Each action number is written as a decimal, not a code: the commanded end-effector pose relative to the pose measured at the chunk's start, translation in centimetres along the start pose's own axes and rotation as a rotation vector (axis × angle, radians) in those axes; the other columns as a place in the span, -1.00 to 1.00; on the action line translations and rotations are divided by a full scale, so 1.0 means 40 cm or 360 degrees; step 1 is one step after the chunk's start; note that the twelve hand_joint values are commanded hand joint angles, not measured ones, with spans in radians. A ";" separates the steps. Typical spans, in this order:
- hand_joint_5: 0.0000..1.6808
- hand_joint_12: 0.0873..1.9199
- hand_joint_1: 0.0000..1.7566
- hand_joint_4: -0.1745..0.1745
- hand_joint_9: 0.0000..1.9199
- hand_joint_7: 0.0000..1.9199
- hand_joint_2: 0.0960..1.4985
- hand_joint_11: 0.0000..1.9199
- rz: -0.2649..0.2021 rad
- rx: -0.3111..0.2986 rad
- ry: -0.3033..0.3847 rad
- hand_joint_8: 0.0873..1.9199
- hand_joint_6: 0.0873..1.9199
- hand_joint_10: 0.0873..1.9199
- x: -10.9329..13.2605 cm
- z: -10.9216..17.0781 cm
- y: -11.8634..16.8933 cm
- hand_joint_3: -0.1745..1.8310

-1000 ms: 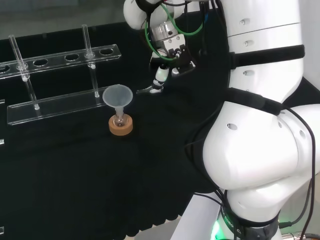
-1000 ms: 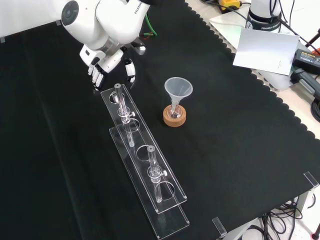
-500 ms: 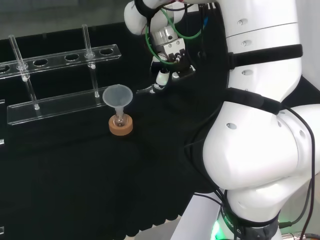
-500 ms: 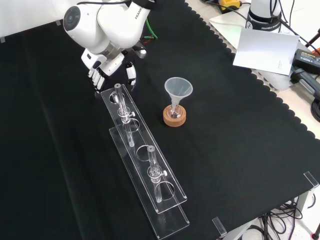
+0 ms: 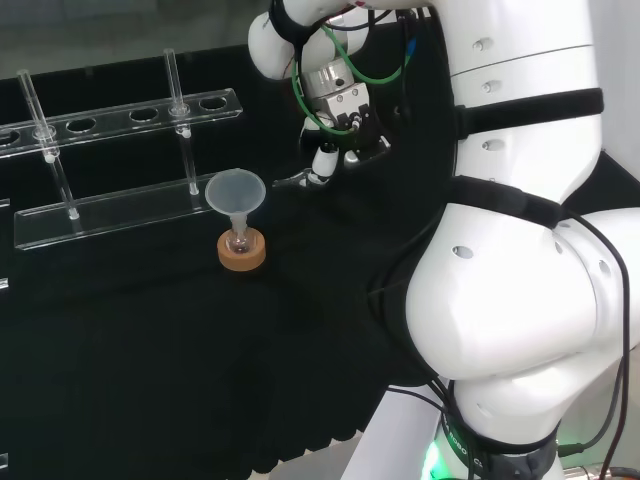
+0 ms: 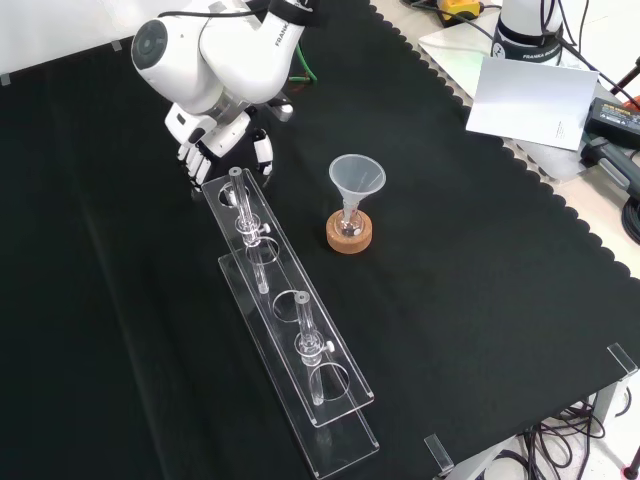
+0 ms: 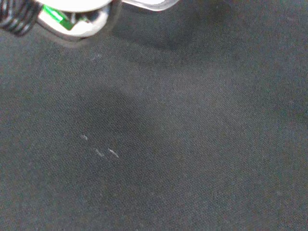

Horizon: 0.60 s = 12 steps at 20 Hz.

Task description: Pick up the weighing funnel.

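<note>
In the head view the weighing funnel (image 5: pixel 296 181), a small clear scoop-like piece, lies on the black cloth just right of the big funnel (image 5: pixel 236 192). My hand (image 5: pixel 342 138) hangs right above it, one fingertip (image 5: pixel 321 162) down at its right end; I cannot tell whether they touch. In the front view the hand (image 6: pixel 222 138) points down at the cloth by the far end of the rack, fingers (image 6: pixel 190 156) fairly straight and thumb (image 6: pixel 262 150) held apart. A blurred part of the hand (image 7: pixel 72 19) shows over bare cloth in the wrist view.
A clear test-tube rack (image 6: pixel 290 320) with two tubes standing in it runs along the cloth close to the hand, also seen in the head view as the rack (image 5: pixel 110 205). The big funnel (image 6: pixel 356 178) stands in a small flask on a cork ring (image 6: pixel 349 237).
The hand has dropped a little. The weighing funnel has stayed where it lay.
</note>
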State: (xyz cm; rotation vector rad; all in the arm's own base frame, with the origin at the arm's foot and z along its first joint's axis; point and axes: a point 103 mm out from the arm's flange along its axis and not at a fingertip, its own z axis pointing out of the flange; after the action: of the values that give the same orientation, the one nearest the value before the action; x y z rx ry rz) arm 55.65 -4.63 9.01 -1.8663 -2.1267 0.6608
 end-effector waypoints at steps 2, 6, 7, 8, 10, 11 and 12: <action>-0.25 0.41 0.00 0.04 -0.48 -0.69 -0.33 -0.67 0.0006 0.0023 -0.0004 -0.40 -0.63 -0.45 0.008 0.008 0.012 -0.27; -0.27 0.40 0.00 0.05 -0.47 -0.69 -0.33 -0.67 0.0025 0.0040 0.0007 -0.40 -0.56 -0.45 0.007 0.017 0.019 -0.27; -0.27 0.40 0.00 0.05 -0.47 -0.69 -0.33 -0.67 0.0031 0.0036 0.0009 -0.40 -0.55 -0.45 0.006 0.019 0.020 -0.27; -0.26 0.40 0.00 0.06 -0.47 -0.69 -0.33 -0.66 0.0037 0.0033 0.0014 -0.40 -0.54 -0.45 0.005 0.021 0.020 -0.27; -0.23 0.41 0.00 0.08 -0.46 -0.68 -0.33 -0.66 0.0039 0.0038 0.0029 -0.40 -0.53 -0.45 0.003 0.024 0.023 -0.27; -0.21 0.41 0.00 0.08 -0.46 -0.68 -0.32 -0.66 0.0043 0.0038 0.0031 -0.40 -0.52 -0.45 0.003 0.025 0.024 -0.27; -0.20 0.41 0.00 0.09 -0.46 -0.68 -0.32 -0.66 0.0043 0.0037 0.0040 -0.39 -0.51 -0.45 0.002 0.026 0.026 -0.27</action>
State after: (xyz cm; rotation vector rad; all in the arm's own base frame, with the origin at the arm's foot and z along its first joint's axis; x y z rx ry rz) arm 55.94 -4.50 7.86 -1.8764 -2.0885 0.6762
